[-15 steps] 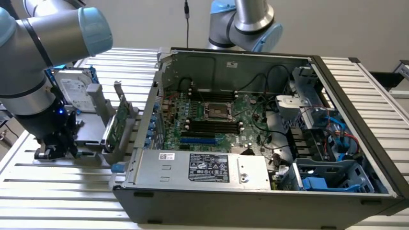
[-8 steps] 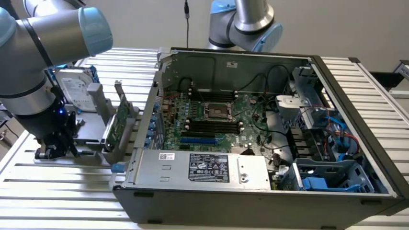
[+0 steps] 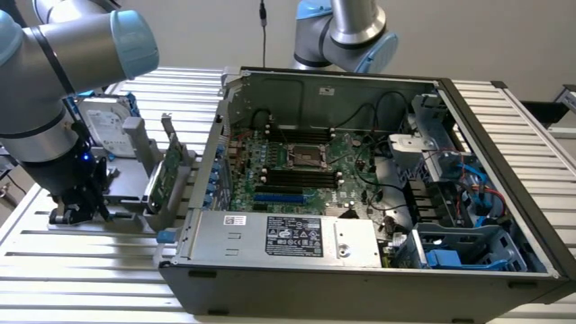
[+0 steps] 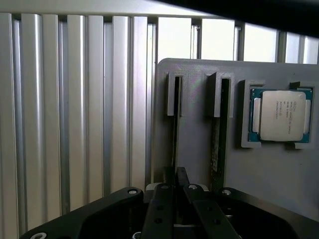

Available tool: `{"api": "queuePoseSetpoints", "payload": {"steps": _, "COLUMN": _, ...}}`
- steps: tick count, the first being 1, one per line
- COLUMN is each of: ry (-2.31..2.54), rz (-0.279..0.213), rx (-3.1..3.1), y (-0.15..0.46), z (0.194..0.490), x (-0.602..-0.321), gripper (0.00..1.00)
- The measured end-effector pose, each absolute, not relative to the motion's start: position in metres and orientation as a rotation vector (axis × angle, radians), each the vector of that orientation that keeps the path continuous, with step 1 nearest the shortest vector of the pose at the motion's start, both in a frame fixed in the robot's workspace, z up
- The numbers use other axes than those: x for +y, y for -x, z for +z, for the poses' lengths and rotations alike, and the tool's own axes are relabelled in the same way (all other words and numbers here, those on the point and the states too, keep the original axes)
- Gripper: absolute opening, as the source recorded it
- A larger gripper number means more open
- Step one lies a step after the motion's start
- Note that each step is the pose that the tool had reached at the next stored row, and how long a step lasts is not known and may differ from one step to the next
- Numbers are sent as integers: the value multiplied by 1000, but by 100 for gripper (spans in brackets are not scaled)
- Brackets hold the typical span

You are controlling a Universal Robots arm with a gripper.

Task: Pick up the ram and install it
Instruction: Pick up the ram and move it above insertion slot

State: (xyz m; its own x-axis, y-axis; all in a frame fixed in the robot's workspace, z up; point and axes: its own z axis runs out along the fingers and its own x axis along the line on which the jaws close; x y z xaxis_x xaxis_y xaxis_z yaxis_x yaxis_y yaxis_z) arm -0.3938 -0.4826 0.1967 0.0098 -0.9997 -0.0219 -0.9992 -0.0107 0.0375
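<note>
**A:** Surface first?

**B:** Ribbed aluminium worktop (image 3: pixel 72 277), pale wall behind. At the exterior view's left, one grey arm reaches down, with its end effector (image 3: pixel 79 208) low over a grey fixture (image 3: pixel 133 138).

**A:** What does the fixture hold?

**B:** In the exterior view, one silver hard drive (image 3: pixel 101 128) stands upright. Just to its right is one green expansion card (image 3: pixel 167 174), on edge. The wrist view adds two narrow slots, each with a thin stick standing edge-on, and one square recess holding a processor (image 4: pixel 281 115) with a silver lid.

**A:** And the ram?

**B:** The ram (image 4: pixel 175 139) sits in the slot farther from the processor. It shows as a long, dark, very thin line running up into a grey bracket. The second stick (image 4: pixel 215 144), in the next slot, shows a faint green edge.

**A:** State of the end effector?

**B:** The black fingers (image 4: pixel 164 199) are drawn narrow and pinched on the near end of the ram, which is seated in its slot.

**A:** Further right?

**B:** One open computer case (image 3: pixel 360 283) lies on its side. Inside are a green motherboard (image 3: pixel 297 162) with rows of black slots, a silver power supply (image 3: pixel 279 236) along the near wall, loose black cables and blue drive bays at the right end. A second arm (image 3: pixel 347 30) stands behind the case.
</note>
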Motion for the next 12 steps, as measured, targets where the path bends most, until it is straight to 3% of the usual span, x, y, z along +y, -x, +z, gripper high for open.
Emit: {"api": "queuePoseSetpoints", "payload": {"steps": 12, "ry": -2257, "rz": -65, "rx": -2168, "y": 394, "z": 197, "x": -483, "gripper": 13}}
